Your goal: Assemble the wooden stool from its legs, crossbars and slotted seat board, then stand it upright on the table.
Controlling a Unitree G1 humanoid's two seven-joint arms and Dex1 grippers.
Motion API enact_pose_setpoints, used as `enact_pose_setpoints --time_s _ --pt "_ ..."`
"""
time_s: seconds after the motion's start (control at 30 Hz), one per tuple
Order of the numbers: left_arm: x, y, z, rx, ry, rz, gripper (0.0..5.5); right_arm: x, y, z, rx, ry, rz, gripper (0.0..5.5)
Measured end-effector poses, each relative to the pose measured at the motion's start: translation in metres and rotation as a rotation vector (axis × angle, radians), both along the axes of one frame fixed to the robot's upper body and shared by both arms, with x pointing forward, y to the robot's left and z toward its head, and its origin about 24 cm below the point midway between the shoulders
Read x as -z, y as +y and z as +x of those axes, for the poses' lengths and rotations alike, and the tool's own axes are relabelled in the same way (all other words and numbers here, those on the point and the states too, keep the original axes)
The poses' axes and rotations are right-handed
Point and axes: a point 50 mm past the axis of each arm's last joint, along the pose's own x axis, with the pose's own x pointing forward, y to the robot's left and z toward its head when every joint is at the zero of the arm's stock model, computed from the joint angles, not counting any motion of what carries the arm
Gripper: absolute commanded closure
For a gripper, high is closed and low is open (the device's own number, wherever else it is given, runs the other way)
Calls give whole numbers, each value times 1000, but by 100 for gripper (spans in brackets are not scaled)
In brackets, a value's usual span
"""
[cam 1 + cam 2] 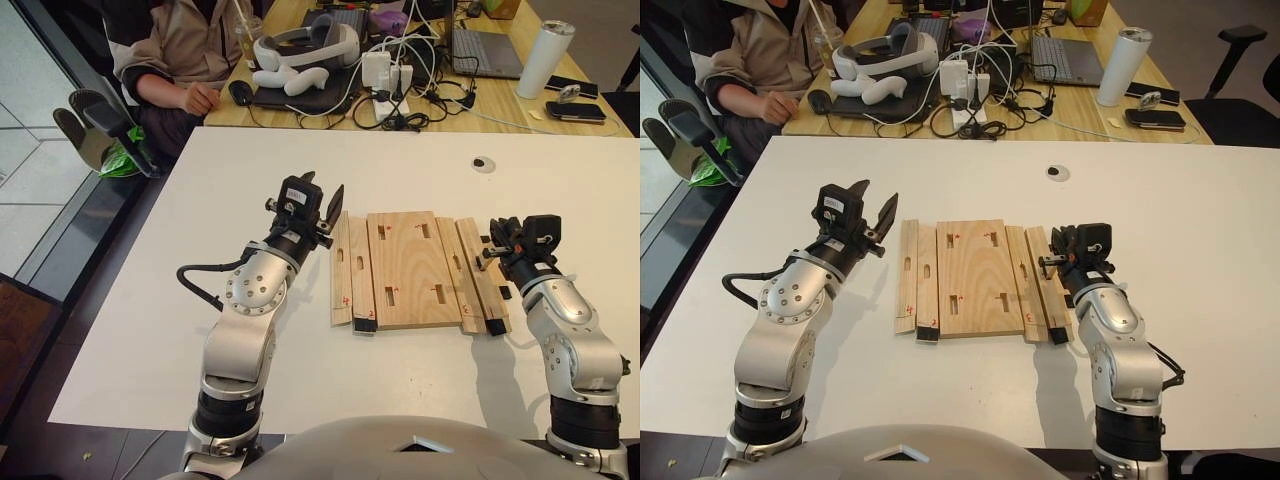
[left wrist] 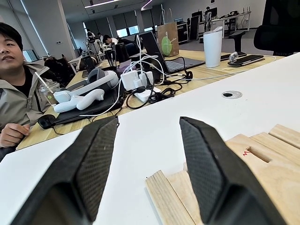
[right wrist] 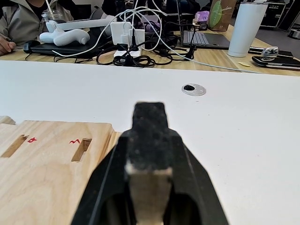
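The slotted seat board (image 1: 410,268) lies flat mid-table, marked in red by its slots. Two wooden strips (image 1: 350,268) lie along its left side and two more (image 1: 462,272) along its right. My left gripper (image 1: 322,198) hovers open just off the far end of the left strips (image 2: 171,201), with nothing between its black fingers (image 2: 213,173). My right gripper (image 1: 497,243) sits at the far end of the rightmost wooden leg (image 1: 490,295). In the right wrist view its fingers (image 3: 150,126) are closed with a separate black-tipped piece of wood (image 3: 149,192) between them, beside the seat board (image 3: 47,159).
A round cable grommet (image 1: 484,162) sits in the white table (image 1: 300,160) behind the parts. Beyond the far edge stands a wooden desk with a headset (image 1: 300,55), cables, a laptop and a white tumbler (image 1: 542,58). A seated person rests a hand there.
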Motion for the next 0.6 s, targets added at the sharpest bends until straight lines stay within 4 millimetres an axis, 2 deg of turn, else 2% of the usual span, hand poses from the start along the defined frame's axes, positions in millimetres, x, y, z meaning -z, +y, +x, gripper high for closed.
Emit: enact_pose_setpoints --time_s 0.47,0.57,0.6 --pt "-1 -3 5 9 -25 6 307 -3 -2 9 21 -40 12 513" --pt "-2 -2 6 7 -27 7 307 -13 -3 19 47 -48 20 513" --pt "-2 -2 6 6 -27 6 307 -35 -2 32 52 -120 35 513"
